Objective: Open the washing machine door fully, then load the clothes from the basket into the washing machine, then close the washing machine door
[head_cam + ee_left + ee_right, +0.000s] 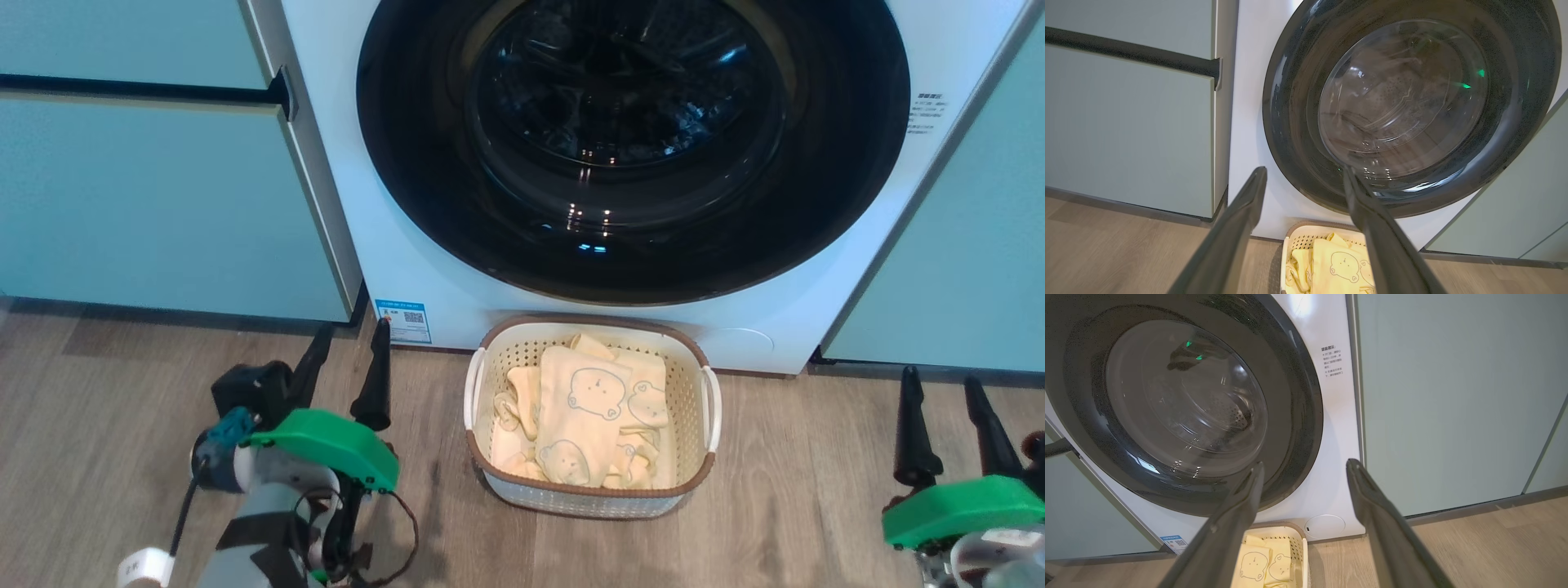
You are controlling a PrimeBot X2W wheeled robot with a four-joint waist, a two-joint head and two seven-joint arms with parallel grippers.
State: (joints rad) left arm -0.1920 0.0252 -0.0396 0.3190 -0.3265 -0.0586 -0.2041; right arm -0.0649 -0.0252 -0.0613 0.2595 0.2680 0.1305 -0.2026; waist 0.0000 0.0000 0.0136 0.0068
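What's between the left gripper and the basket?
Bare wood floor, seen in the head view; the left gripper and the basket are apart.

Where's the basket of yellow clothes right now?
In the head view, the basket sits on the floor in front of the washing machine, centred below its black door.

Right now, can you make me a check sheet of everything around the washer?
Surface: wood floor, basket stands on it.
Job's things: door shut on washer; clothes lie in basket.
Clutter: nothing seen.
Grippers: left end effector open, empty; right end effector open, empty; one each side of basket.
Cables: black cable hangs by left forearm.
Surroundings: teal cabinets both sides of washer.
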